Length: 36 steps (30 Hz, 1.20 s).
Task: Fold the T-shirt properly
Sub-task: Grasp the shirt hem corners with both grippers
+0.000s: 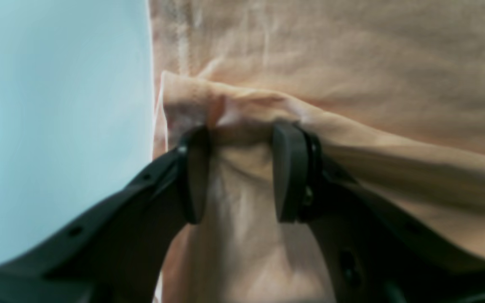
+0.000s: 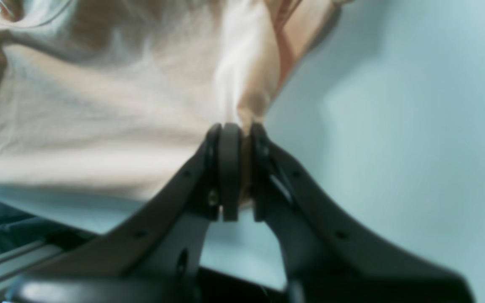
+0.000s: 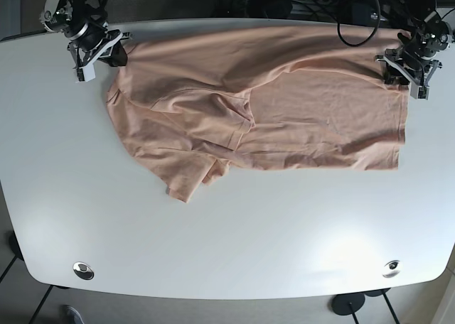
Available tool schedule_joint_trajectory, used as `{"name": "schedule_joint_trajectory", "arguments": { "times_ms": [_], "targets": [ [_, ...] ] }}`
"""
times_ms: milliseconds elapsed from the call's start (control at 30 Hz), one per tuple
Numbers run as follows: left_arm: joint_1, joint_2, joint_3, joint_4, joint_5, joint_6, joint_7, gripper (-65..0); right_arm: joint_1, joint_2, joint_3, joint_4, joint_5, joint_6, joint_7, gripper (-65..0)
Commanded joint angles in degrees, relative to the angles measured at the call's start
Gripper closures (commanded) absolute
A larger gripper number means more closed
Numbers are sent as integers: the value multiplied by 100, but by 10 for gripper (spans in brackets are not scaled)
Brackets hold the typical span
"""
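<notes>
Both grippers stood at the far corners of a half-folded T-shirt.

The peach T-shirt (image 3: 284,104) lay across the upper part of the white table (image 3: 227,246), reaching from the upper left of the base view to the upper right. One lengthwise fold seemed done: a doubled layer ran along the top, and a sleeve lay tucked near the middle. The lower left part was crumpled and uneven, so smoothing and the cross folds were probably left. In the right wrist view, the right gripper (image 2: 239,126) had its jaws pressed together on a bunched edge of cloth. In the left wrist view, the left gripper (image 1: 240,134) had its jaws parted, with a raised fold of fabric between them but not squeezed. The cloth looked thin, soft and wrinkled.
</notes>
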Motion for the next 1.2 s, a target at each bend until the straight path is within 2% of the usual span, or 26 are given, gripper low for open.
{"name": "schedule_joint_trajectory", "arguments": {
  "times_ms": [33,133,233,400,467,567,600,633,733,833,900,1033,1200],
  "targets": [
    [-8,-199,7,-202,179,16,195,-231,-179,76,427,235,312,31,119,-21],
    [-25,-226,-2,-317,179,16,195,-231,-452,111,638,332,611,31,119,-22],
    [-25,-331,-2,-334,179,16,195,-231,-654,102,814,349,646,31,119,-24],
    [-34,-331,-2,-290,162,16,195,-231,-935,84,779,349,672,31,119,-29],
    [-43,-323,-2,-132,144,16,195,-231,-970,84,779,358,681,31,119,-135],
    [-43,-305,-2,360,144,16,222,-231,-1005,84,823,560,681,31,128,-355],
    [-34,-296,7,527,144,16,222,-231,-1005,76,823,674,681,31,128,-403],
    [-16,-296,16,694,144,16,231,-231,-1005,76,823,789,681,31,128,-422],
    [-8,-235,25,1108,135,16,283,-231,-961,102,805,1096,646,31,128,-422],
    [-34,-235,16,1512,135,16,679,-231,-548,120,779,1123,593,-13,119,-422],
    [-43,-226,42,1626,135,16,705,-231,-241,120,726,1052,277,-13,119,-422],
    [-386,-226,51,1477,170,16,705,-231,911,102,-118,534,-840,14,119,-422],
    [-728,-226,60,1345,179,16,723,-233,2564,102,-891,-662,-1508,-4,128,-422]
  ]
}}
